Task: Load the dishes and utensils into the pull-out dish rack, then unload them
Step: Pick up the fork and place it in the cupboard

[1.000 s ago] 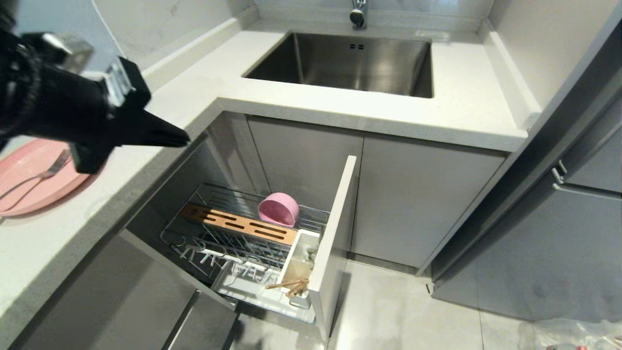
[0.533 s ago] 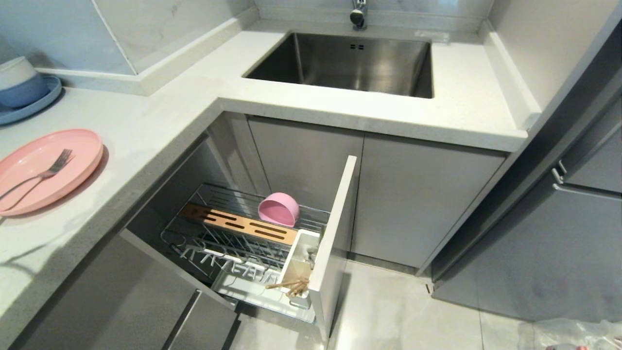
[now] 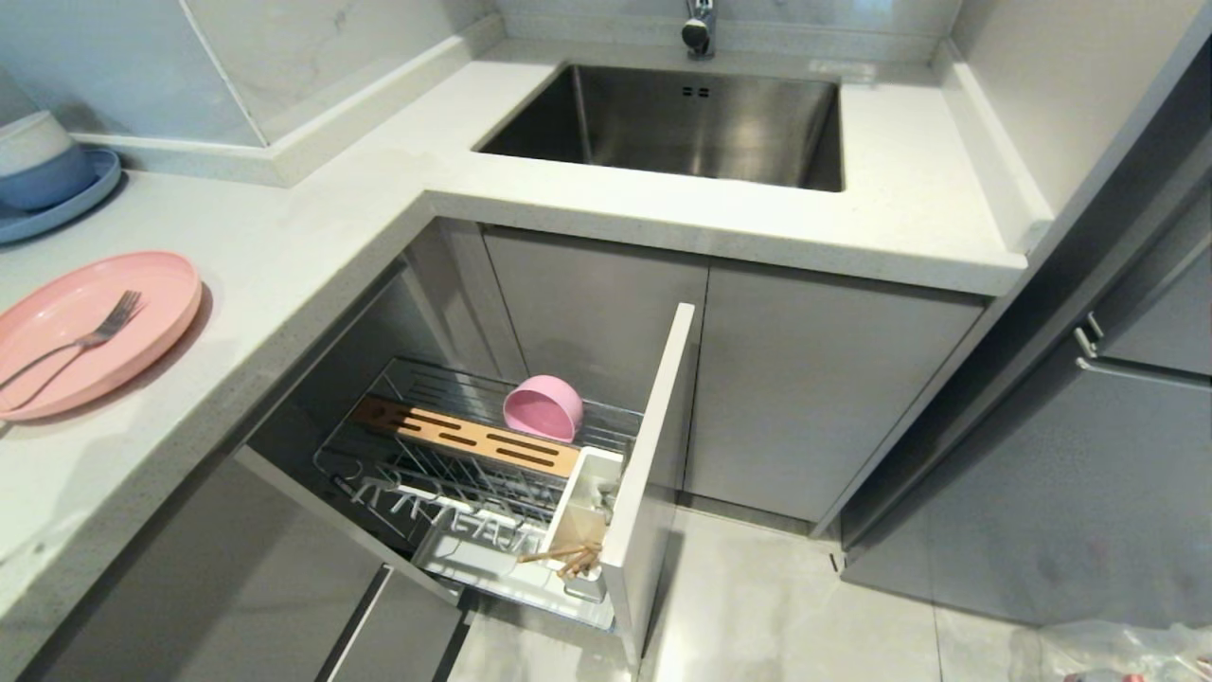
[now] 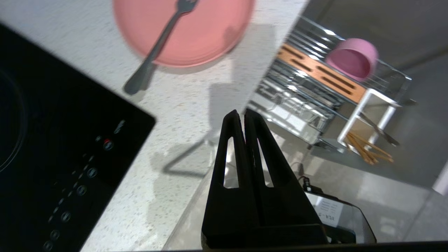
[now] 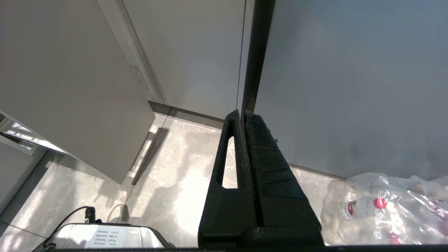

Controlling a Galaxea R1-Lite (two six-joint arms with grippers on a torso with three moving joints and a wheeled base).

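Head view: pink bowl (image 3: 543, 407) in rack (image 3: 398, 478), fork (image 3: 66, 346) on plate (image 3: 142, 327).

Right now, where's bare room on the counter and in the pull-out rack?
Bare white countertop runs between the shallow pink plate, which carries the grey metal fork, and the steel sink. In the chrome wire rack, the slots ahead of the wooden strip are free; the deep pink bowl and white utensil cup crowd the door end.

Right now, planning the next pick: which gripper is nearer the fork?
Left. The left gripper hangs shut over the counter just short of the fork on the plate; the right gripper points level toward the cabinets.
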